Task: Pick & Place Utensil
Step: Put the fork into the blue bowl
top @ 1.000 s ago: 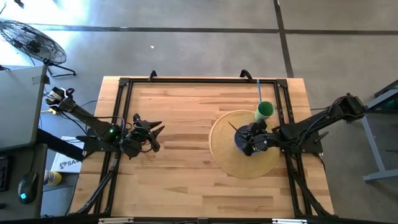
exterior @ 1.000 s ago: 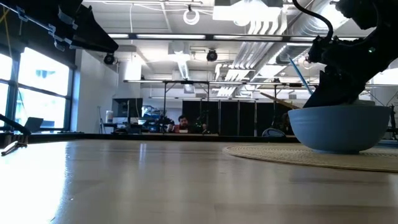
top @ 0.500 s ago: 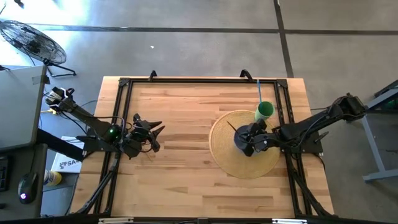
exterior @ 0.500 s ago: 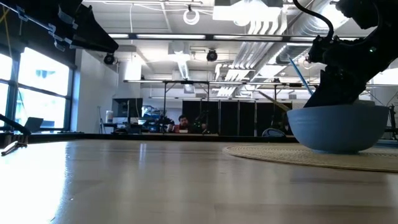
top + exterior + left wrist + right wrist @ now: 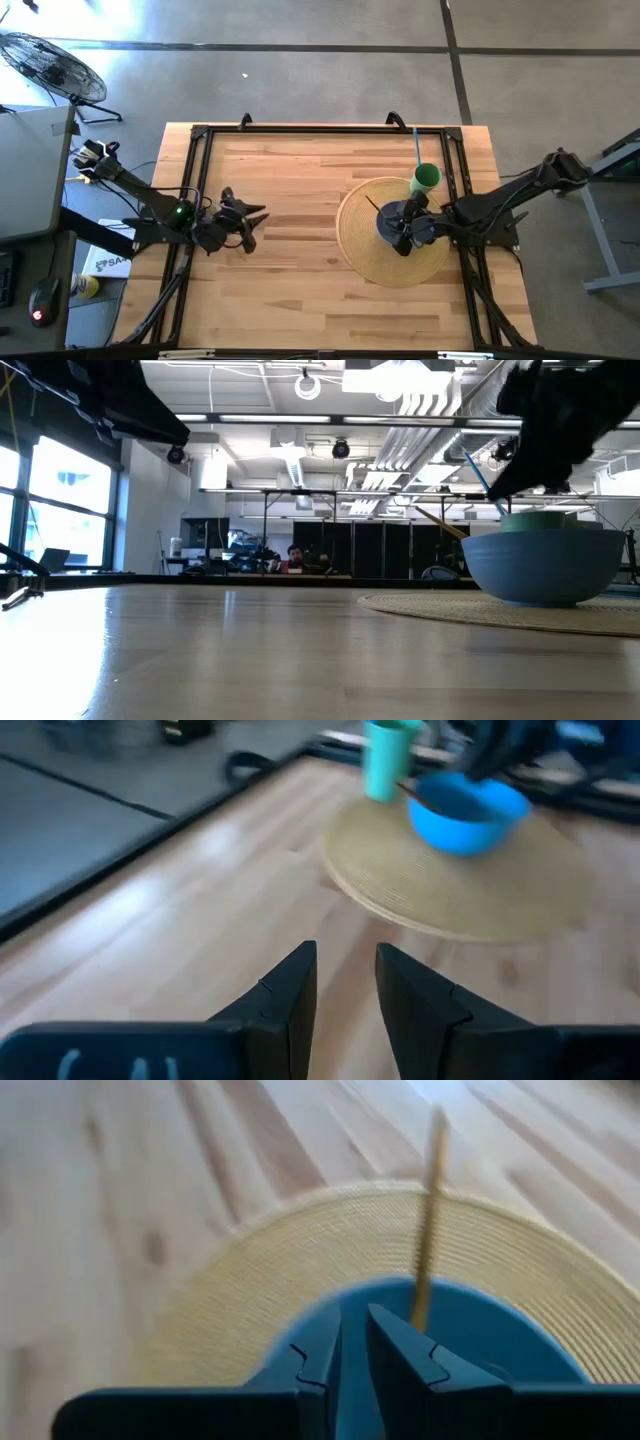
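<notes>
Reaching in from the table's right edge, the right arm stretches low over the woven round mat [image 5: 392, 232], its gripper [image 5: 405, 225] poised directly above the blue bowl [image 5: 396, 226]. The right wrist view looks down past the two dark fingers [image 5: 395, 1355], which stand nearly closed with only a thin slit between them and nothing pinched; the jaws are empty. Just beyond the fingertips a slender wooden utensil [image 5: 429, 1230] leans with its lower end inside the bowl and its upper end slanting out over the rim and across the mat. In the low view the bowl [image 5: 545, 565] sits on the mat [image 5: 500, 610], and the dark bulk of the right arm hangs above it, blurred.

A green cup [image 5: 426, 178] stands on the mat's far edge, just beside the bowl, with a blue straw [image 5: 416, 148] rising from it.

On the other side the left arm angles in from the table's left edge, elbow bent, its gripper [image 5: 245, 218] held over bare wood well apart from the mat. Its fingers [image 5: 285, 990] sit slightly parted, holding nothing, and point across the table [image 5: 290, 280] toward the bowl [image 5: 465, 812] and cup [image 5: 385, 758].

A person is seated far back in the room, in the low view.
</notes>
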